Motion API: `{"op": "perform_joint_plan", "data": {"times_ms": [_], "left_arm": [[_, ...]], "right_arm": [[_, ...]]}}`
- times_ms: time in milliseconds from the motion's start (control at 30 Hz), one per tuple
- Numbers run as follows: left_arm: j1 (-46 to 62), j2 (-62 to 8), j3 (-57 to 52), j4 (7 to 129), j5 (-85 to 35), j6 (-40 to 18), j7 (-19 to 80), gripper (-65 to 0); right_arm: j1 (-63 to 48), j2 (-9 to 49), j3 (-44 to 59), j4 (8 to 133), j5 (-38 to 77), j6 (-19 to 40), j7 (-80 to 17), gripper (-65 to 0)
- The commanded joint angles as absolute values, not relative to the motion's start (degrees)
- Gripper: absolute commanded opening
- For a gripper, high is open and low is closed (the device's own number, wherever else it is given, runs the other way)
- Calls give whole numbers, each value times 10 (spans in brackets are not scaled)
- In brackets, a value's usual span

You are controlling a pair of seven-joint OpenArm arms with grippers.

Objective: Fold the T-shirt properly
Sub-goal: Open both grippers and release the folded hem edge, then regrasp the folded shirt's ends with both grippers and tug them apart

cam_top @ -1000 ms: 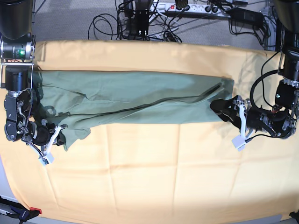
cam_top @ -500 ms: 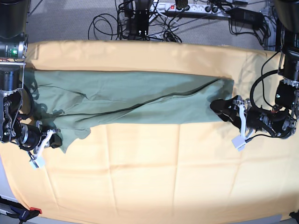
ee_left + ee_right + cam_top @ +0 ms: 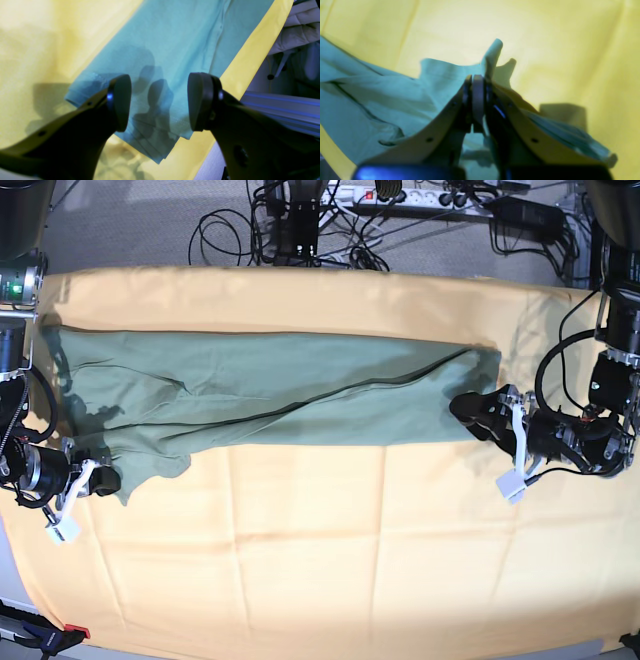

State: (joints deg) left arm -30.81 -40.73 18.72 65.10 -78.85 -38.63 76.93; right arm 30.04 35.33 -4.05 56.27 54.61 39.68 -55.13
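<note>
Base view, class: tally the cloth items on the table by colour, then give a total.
Sage-green T-shirt: 1
Yellow-orange cloth: 1
Total: 2

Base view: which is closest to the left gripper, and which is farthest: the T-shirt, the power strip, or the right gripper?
From the left gripper, on that view's right:
1. T-shirt, its end right by the open jaws.
2. Power strip, on the floor along the top edge.
3. Right gripper, far across at the left edge, pinching the shirt's corner.
</note>
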Motion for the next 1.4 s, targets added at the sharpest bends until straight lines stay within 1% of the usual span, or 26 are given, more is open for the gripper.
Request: {"op": "perform_joint_plan", "data": {"times_ms": [0,133,333,500,767,933,1000,1100,1233,1367], "left_arm": [[-322,-418,180,658,-800,-390,762,-275],[-322,-418,180,658,-800,-390,763,-275],[-322,-419,180,658,-800,-390,762,-275],[-322,-419,180,658,-800,-390,763,-275],[-322,-419,180,658,-800,-390,763,-275],[-322,-420,180,658,-800,-390,763,-275],[-322,-420,180,658,-800,-390,763,-275],[-323,-422,180,658,-800,-390,763,-275],[-322,-422,180,658,-800,-390,763,-275],[-323,-422,180,658,-800,-390,763,-275]], "right_arm": [[318,366,-37,573,558,400,-542,-650],[287,378,-38,599,554,400,-525,-650],[204,396,-38,721,494,400,-476,-650],[152,417,-38,799,491,400,-474,-650],[102,448,-38,830,497,400,-473,-650],[100,451,-38,830,508,400,-476,-650],[100,454,-38,837,533,400,-492,-650],[100,458,-38,854,575,400,-542,-650],[100,459,-38,874,583,400,-582,-650],[100,459,-38,873,581,400,-645,-650]]}}
